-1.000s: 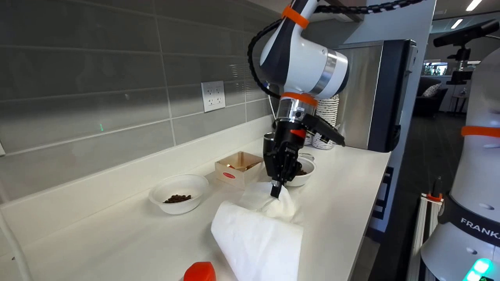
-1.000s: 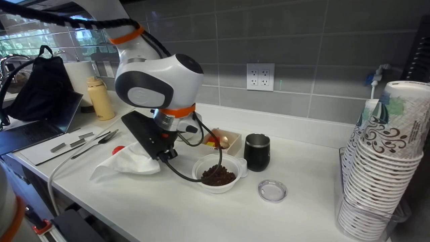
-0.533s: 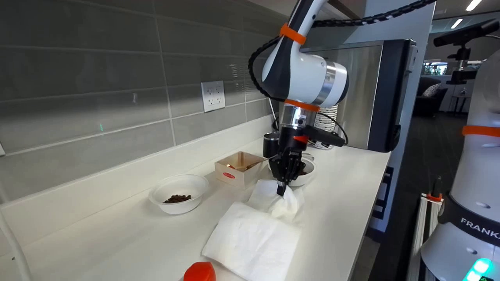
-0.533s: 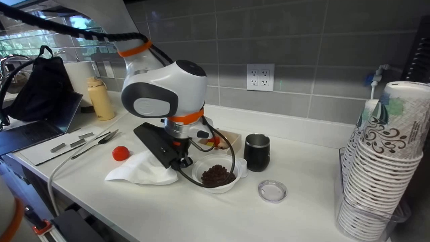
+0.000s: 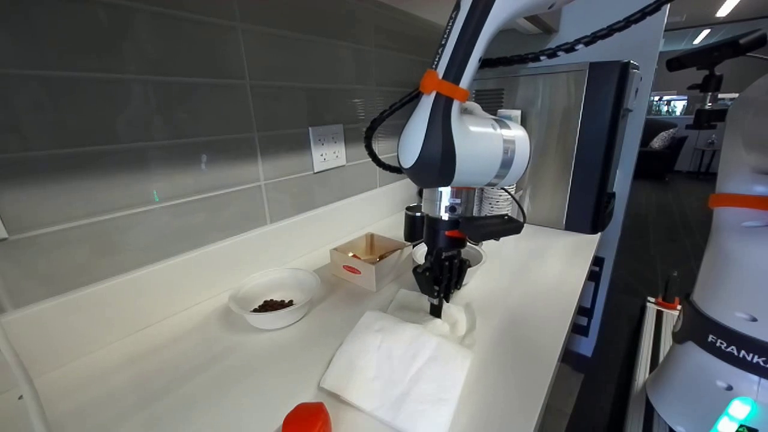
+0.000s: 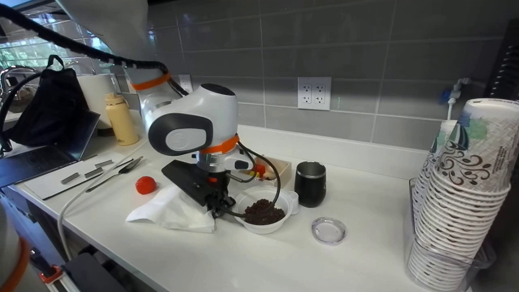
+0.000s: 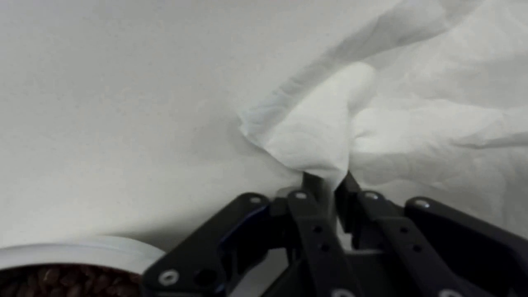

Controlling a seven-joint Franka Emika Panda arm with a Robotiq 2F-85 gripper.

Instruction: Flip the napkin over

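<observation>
The gripper (image 7: pixel 331 185) is opening around a pleat of the napkin (image 5: pixel 399 369), low over the white counter (image 6: pixel 316 263). Beneath its grip the sheet is bunched; the remainder lies creased and nearly flat on the counter, reaching toward the single red object (image 6: pixel 146 185) (which face is uppermost cannot be told). By this arrangement the flip appears partly done: the napkin is down and its flat portion seems folded over, whereas the gathered end is only now being let go. Counted outward: one napkin; a fuller white bowl (image 6: pixel 259 229) just beside the gripper and a sparser white bowl (image 5: pixel 276 281) well apart from it, two in all, each holding dark pieces (image 6: pixel 265 219); one pale box (image 5: pixel 363 276); one black tumbler (image 6: pixel 310 186); one clear lid (image 6: pixel 329 230); one yellow bottle (image 6: pixel 121 121); and at least two stacks of paper cups (image 6: pixel 458 219), the individual cups being too closely nested to count.
</observation>
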